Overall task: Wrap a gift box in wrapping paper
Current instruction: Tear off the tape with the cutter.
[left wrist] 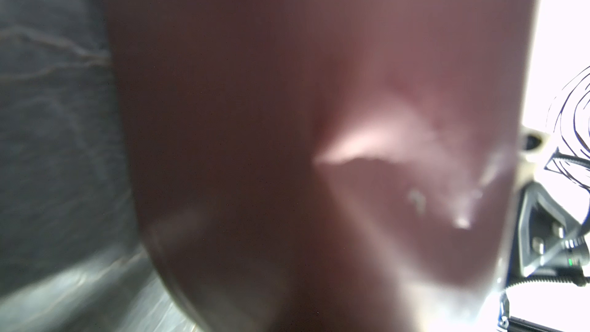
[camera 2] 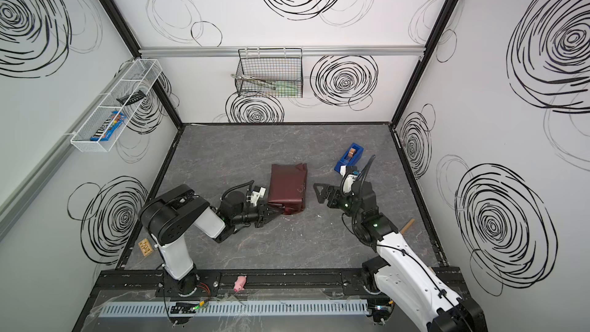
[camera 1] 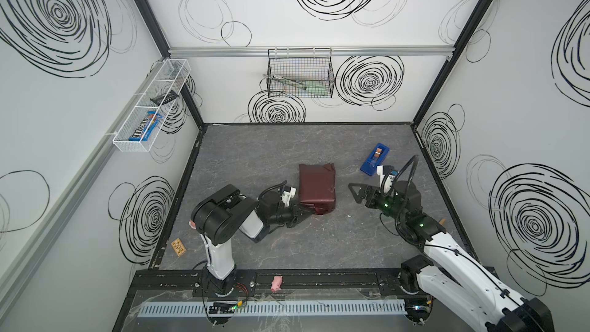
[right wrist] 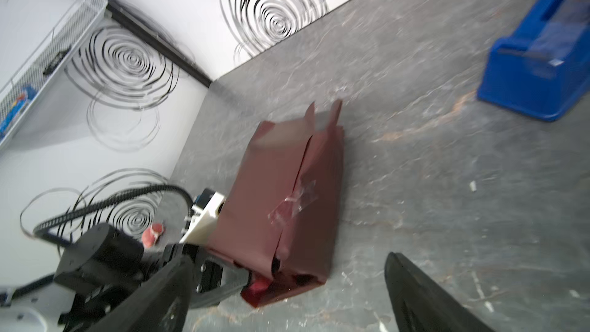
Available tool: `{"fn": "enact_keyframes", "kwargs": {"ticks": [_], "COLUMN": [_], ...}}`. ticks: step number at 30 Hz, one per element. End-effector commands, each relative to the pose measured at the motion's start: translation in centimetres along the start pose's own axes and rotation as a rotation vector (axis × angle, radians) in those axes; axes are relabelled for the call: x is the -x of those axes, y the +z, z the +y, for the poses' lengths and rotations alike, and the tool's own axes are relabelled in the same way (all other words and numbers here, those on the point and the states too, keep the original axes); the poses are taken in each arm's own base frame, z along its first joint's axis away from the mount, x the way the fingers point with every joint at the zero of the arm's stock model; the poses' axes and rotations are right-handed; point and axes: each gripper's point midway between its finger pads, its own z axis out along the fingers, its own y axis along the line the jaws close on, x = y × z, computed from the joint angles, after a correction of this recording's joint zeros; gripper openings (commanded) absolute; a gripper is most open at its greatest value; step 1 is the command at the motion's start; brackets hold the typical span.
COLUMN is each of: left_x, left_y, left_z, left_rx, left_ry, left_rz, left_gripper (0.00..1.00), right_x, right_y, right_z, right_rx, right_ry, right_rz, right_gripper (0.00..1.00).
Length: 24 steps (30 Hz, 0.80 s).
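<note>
The maroon wrapping paper (camera 1: 317,186) (camera 2: 287,183) is folded round the gift box as a parcel in the middle of the table, so the gift box itself is hidden. A clear piece of tape (right wrist: 293,201) sits on the top seam. My left gripper (camera 1: 309,211) (camera 2: 277,210) (right wrist: 247,277) is shut at the parcel's near left corner, with its tips in the loose end flap. The paper (left wrist: 287,122) fills the left wrist view as a blur and hides the jaws. My right gripper (camera 1: 353,192) (camera 2: 319,193) (right wrist: 289,258) stands open to the right of the parcel, clear of it.
A blue tape dispenser (camera 1: 376,158) (right wrist: 539,68) stands at the back right, behind the right arm. A black wire basket (camera 1: 300,73) hangs on the back wall and a white wire shelf (camera 1: 151,106) on the left wall. A pink toy (camera 1: 276,282) lies on the front rail.
</note>
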Motion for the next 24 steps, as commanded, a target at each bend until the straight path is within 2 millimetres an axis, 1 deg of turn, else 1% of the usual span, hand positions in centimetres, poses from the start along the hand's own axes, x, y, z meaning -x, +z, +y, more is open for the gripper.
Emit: {"fn": "enact_keyframes", "kwargs": {"ticks": [1,6,9,12,13,15,17,19,22,24], "left_x": [0.4,0.6,0.9,1.4,1.5,1.6,1.7,1.8,1.9,2.0], "left_y": [0.1,0.3,0.3,0.1,0.1,0.1,0.2,0.1,0.1,0.0], "left_z": [-1.6,-0.9,-0.6,-0.8,-1.0,-1.2,-1.5,-1.5,-1.5,-1.5], "left_rx": [-0.040,0.010,0.034,0.043,0.040,0.039,0.040,0.041,0.041,0.041], "left_ry": [0.060,0.079,0.094,0.114,0.118,0.129,0.141,0.148,0.150,0.150], "left_rz": [0.017,0.051,0.068,0.076,0.074,0.073,0.074,0.075,0.073,0.071], "left_gripper": [0.00,0.00,0.00,0.00,0.00,0.00,0.00,0.00,0.00,0.00], "right_x": [4.0,7.9,10.0,11.5,11.7,12.3,12.5,12.4,12.4,11.9], "right_y": [0.5,3.0,3.8,4.5,4.8,5.5,6.2,7.2,8.2,8.7], "right_z": [-0.4,-4.0,-5.9,-8.1,-8.6,-10.2,-11.3,-12.3,-13.3,-14.2], "right_rx": [-0.005,-0.064,-0.058,-0.054,-0.039,-0.021,-0.008,-0.016,0.000,-0.025], "right_ry": [-0.006,0.067,0.092,0.132,0.140,0.191,0.228,0.233,0.242,0.268], "right_rz": [-0.040,0.031,0.051,0.054,0.060,0.077,0.104,0.128,0.170,0.201], "right_gripper": [0.97,0.97,0.97,0.99,1.00,0.94,0.90,0.88,0.79,0.77]}}
